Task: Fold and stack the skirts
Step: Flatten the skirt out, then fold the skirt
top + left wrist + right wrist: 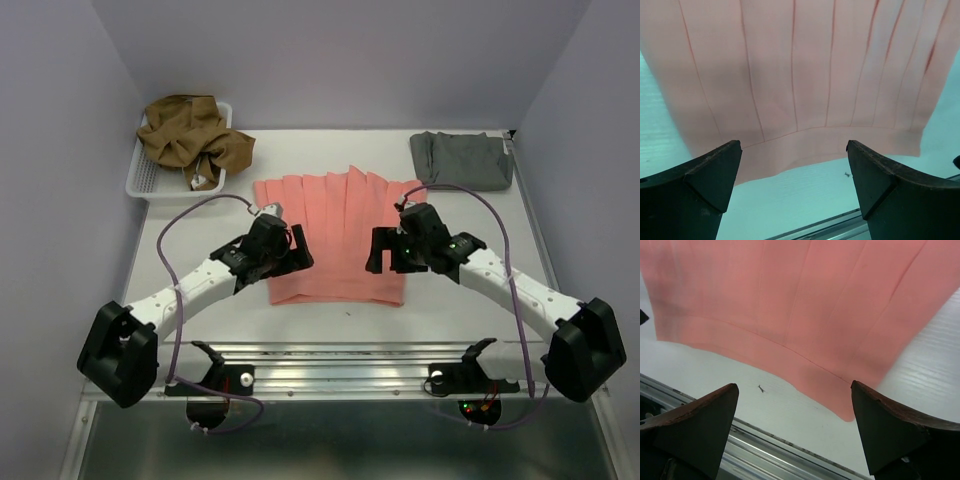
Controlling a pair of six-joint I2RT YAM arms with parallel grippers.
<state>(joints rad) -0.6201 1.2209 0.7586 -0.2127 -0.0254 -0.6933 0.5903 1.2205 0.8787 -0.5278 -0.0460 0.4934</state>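
Salmon-pink skirt [338,238] flat — L end effector [302,248] + R end effector [380,250] wide, prob. just above it

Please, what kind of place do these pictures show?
Most likely a robot lab work cell, not a home. Plain lilac walls box in a white table. The left arm and right arm stand at the ends of a metal rail. A salmon-pink skirt lies spread between them.

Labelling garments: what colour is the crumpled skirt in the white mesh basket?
Olive-brown. The crumpled skirt in the white mesh basket shows only in the top external view.
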